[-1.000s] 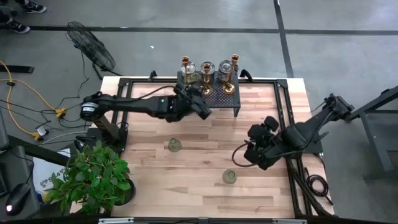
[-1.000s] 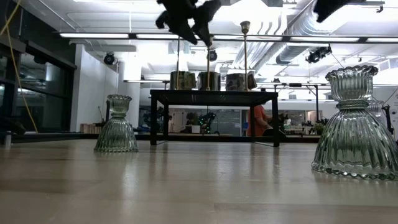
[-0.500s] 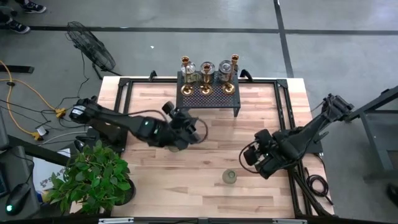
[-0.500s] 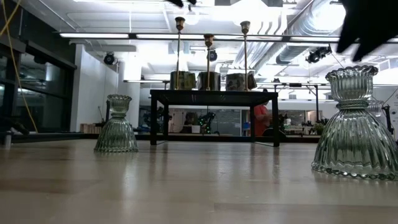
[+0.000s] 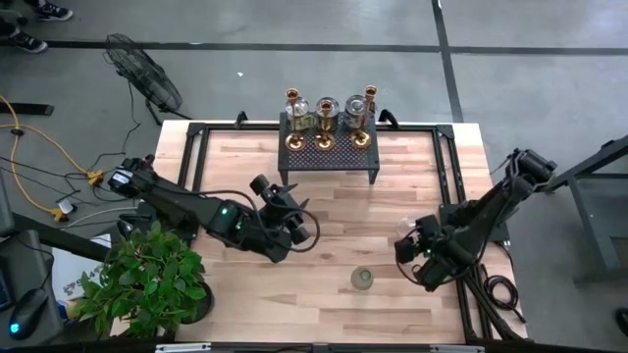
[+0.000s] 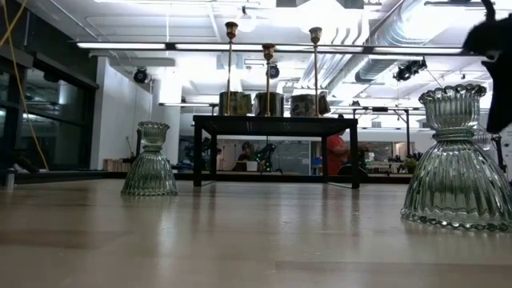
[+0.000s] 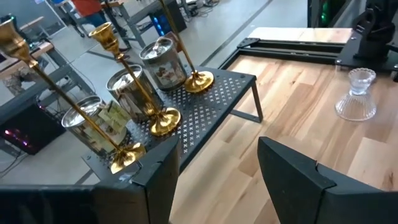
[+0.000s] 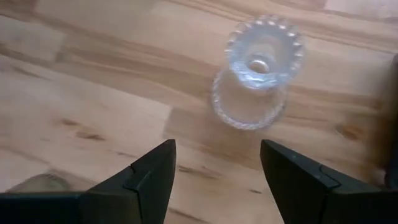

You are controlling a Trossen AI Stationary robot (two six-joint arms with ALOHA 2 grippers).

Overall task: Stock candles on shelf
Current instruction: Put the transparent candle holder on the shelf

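The black mesh shelf (image 5: 334, 159) stands at the table's far middle on thin legs. It carries three brass candlesticks (image 7: 124, 68) and jar candles (image 7: 163, 59) between them. Three clear ribbed glass candle holders stand upright on the wood. One is near the front (image 5: 362, 278), also seen in the right wrist view (image 8: 256, 71). Another is hidden under my left arm in the high view, and the third is beside my right gripper. My left gripper (image 5: 294, 227) is open and empty above mid-table. My right gripper (image 5: 407, 253) is open and empty, above and to the right of the near holder.
A green potted plant (image 5: 147, 279) stands at the near left corner. Black frame rails (image 5: 446, 186) run along the table's sides and far edge. Bare wood lies between the shelf and the near holder. A person in red (image 6: 332, 152) shows in the room behind.
My left gripper has left the shelf's left end and gone toward the near edge, to mid-table over the left glass holder, and has passed out of the low view. My right gripper has drifted toward the near right corner. The candlesticks and glass holders have stayed put.
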